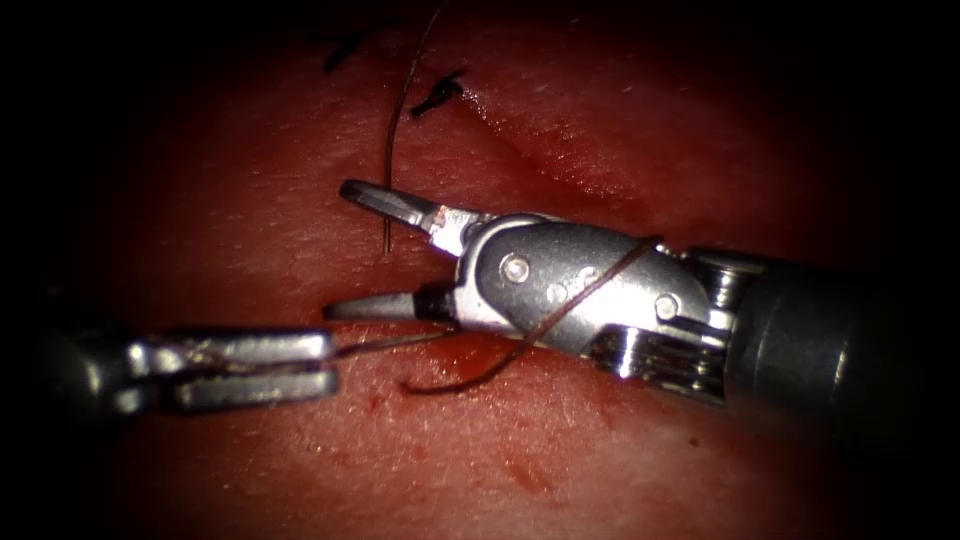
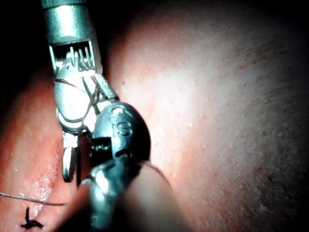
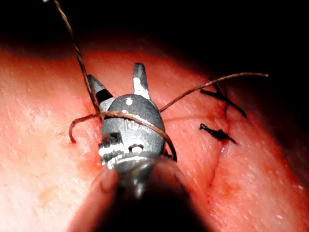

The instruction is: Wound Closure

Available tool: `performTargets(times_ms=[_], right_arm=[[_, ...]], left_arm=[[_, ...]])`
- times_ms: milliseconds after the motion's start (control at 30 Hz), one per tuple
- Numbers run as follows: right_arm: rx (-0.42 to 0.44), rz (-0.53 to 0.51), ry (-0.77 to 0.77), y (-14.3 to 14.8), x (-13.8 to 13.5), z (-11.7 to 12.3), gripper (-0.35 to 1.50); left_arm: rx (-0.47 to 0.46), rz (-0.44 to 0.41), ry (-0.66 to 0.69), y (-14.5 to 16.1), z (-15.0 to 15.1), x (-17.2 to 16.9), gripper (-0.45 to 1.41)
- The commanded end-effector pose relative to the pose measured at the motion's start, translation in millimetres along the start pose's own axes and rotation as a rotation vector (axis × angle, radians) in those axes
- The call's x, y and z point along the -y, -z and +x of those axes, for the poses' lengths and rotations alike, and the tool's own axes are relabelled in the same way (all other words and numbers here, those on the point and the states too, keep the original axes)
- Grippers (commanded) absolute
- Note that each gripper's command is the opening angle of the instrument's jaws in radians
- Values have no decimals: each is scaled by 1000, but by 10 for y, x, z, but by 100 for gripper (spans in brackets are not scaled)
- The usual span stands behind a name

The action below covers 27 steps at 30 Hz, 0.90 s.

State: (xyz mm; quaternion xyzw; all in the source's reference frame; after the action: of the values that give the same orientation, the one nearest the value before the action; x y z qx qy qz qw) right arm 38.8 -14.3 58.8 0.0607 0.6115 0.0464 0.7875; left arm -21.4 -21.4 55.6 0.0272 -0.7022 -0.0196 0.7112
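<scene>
The right end effector (image 1: 345, 250) is wide open – thread (image 1: 580, 297) loops over it; the left end effector (image 1: 325, 362) pinches that thread on the tissue (image 1: 620, 460).

2 tools (image 1: 345, 250), 1 thread (image 1: 580, 295), 2 knots (image 1: 438, 95), 1 tissue (image 1: 620, 470).

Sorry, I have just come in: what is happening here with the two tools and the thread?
This is bench suturing practice on the tissue. The left tool has its jaws shut on the thread. The right tool has its jaws open and holds nothing; the thread lies looped over its wrist. Two dark knots already sit along the cut, above the tools. I cannot see the needle.
</scene>
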Motion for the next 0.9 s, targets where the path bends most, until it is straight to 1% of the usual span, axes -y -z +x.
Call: performTargets(times_ms=[33,100,133,167,200,233,267,300,333,400,433,467,567,600,633,800,900], right_arm=[[3,19,7,-11,0,-2,84],[8,46,13,-14,4,-4,79],[4,71,20,-18,10,-6,71],[-8,87,23,-19,12,-8,68],[-8,87,23,-19,12,-8,68],[-13,94,25,-20,14,-9,68],[-18,101,27,-21,16,-9,66],[-25,110,31,-21,17,-10,63],[-25,110,31,-21,17,-10,63],[-32,119,32,-21,17,-10,61],[-38,126,31,-20,17,-10,54],[-40,133,31,-20,17,-10,46],[-58,143,33,-19,18,-10,31],[-69,143,33,-18,18,-10,29],[-91,137,34,-17,17,-9,26],[-154,106,31,-14,16,-7,22],[-197,89,28,-12,17,-6,21]], left_arm=[[-2,11,5,-8,2,-9,-45],[7,28,16,-12,-1,-27,-45],[17,35,22,-14,0,-41,-45],[20,43,24,-16,2,-50,-45],[20,43,24,-16,2,-50,-45],[21,49,25,-17,6,-57,-45],[17,48,24,-17,10,-63,-45],[1,44,25,-19,24,-75,-45],[1,44,25,-19,24,-75,-45],[-5,39,17,-20,39,-83,-45],[-8,38,9,-20,50,-87,-45],[-17,36,3,-20,59,-88,-45],[-37,48,2,-20,87,-87,-45],[-39,49,6,-20,95,-85,-45],[-46,55,20,-18,111,-81,-45],[-57,61,39,-9,140,-77,-45],[-66,62,42,-2,150,-78,-45]])
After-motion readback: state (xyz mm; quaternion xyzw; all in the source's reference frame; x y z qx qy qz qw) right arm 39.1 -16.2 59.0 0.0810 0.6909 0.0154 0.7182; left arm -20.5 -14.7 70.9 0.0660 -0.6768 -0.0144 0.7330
